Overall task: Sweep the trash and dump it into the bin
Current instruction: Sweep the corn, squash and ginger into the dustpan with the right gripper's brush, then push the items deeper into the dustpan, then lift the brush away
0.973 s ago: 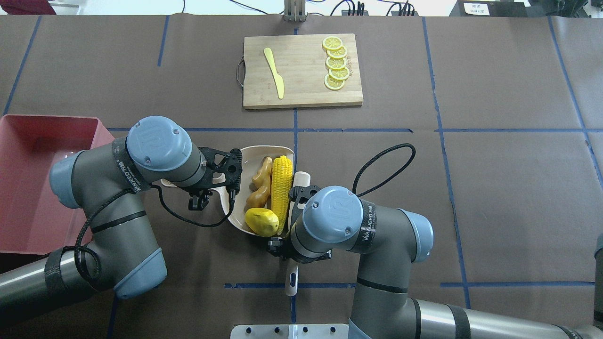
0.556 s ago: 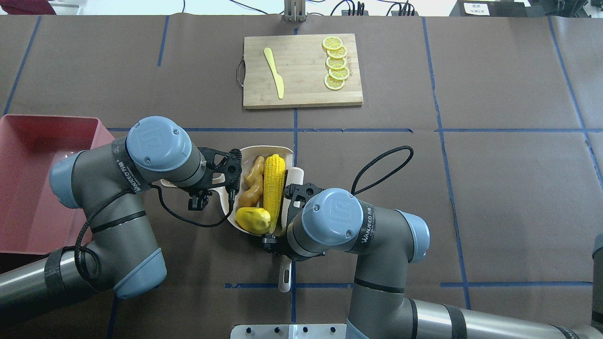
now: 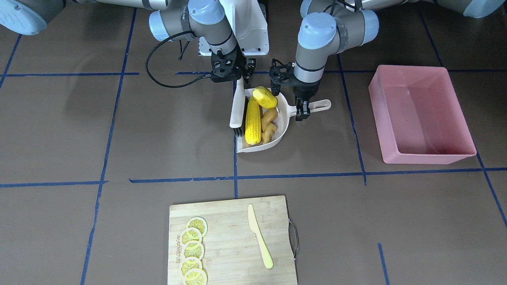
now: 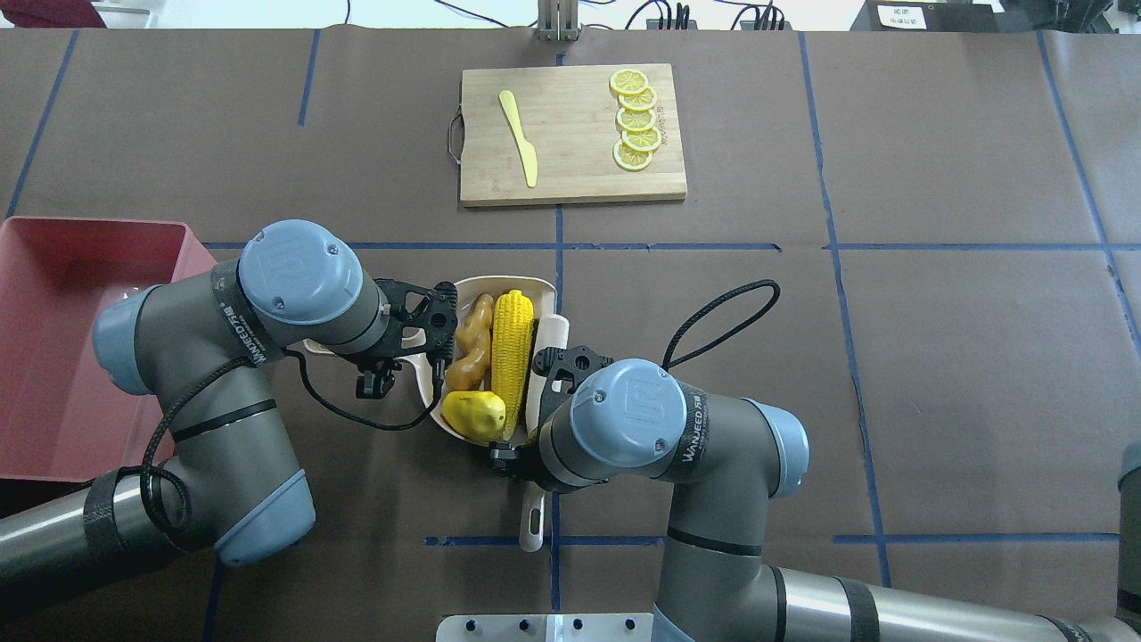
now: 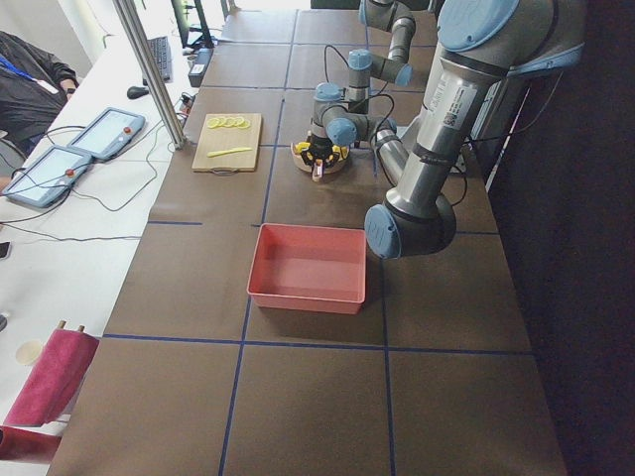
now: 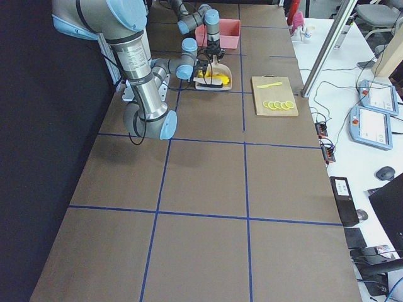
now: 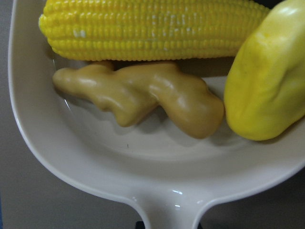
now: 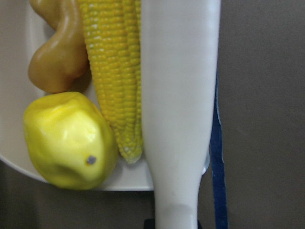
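Observation:
The beige dustpan point(image 4: 526, 283) lies at table centre and holds the trash: the corn cob point(image 4: 510, 352), the ginger root point(image 4: 471, 343) and the yellow lump point(image 4: 474, 415). My left gripper point(image 3: 301, 107) is shut on the dustpan's handle point(image 3: 319, 105). My right gripper point(image 3: 237, 77) is shut on the white brush point(image 3: 237, 105), which lies against the corn at the pan's open side. The left wrist view shows the ginger root point(image 7: 143, 98) inside the pan point(image 7: 143, 162). The right wrist view shows the brush handle point(image 8: 178, 95) beside the corn point(image 8: 116, 71). The pink bin point(image 4: 53, 357) stands at the table's left edge, apart from the pan.
A wooden cutting board point(image 4: 579, 169) with lemon slices point(image 4: 636, 119) and a pale yellow knife point(image 4: 519, 138) lies at the far centre. A black cable point(image 4: 722, 308) loops over the table beside my right arm.
My right gripper moved the brush left, pushing the corn, ginger and yellow lump further into the dustpan. My left arm and the dustpan stayed still.

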Tool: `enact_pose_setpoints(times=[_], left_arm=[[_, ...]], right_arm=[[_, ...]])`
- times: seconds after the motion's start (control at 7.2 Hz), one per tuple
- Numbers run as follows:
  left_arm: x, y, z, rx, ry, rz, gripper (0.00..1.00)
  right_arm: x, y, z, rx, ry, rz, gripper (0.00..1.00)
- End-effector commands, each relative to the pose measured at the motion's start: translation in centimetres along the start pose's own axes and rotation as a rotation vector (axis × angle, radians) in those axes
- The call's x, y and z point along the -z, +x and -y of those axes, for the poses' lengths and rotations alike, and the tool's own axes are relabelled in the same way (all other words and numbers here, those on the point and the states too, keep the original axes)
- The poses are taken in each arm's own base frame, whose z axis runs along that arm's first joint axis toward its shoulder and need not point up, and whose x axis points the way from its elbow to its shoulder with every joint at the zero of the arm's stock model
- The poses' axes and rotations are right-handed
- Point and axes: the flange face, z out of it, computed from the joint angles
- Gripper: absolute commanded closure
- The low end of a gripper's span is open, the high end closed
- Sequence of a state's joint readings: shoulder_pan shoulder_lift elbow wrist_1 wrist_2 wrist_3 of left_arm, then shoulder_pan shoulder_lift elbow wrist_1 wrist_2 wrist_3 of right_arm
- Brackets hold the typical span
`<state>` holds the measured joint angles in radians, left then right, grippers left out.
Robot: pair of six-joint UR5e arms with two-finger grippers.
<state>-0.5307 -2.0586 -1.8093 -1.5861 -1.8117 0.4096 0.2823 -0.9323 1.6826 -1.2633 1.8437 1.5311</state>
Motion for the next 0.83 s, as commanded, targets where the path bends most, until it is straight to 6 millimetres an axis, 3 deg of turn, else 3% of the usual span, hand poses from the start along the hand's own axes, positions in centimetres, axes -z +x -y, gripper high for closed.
enact_pose_setpoints(times=[0.0, 0.42, 0.69], left_arm=[[0.0, 0.0, 0.0, 0.0, -0.001, 0.0, 1.0], [0.0, 0.0, 0.0, 0.0, 0.0, -0.002, 1.0], [-0.1, 0.0, -0.1, 0.0, 0.0, -0.002, 1.0]], right_arm=[[0.4, -0.1, -0.2, 0.015, 0.001, 0.061, 1.0], [0.9, 0.0, -0.3, 0.019, 0.001, 0.077, 1.0], [2.2, 0.6, -0.6, 0.021, -0.002, 0.088, 1.0]])
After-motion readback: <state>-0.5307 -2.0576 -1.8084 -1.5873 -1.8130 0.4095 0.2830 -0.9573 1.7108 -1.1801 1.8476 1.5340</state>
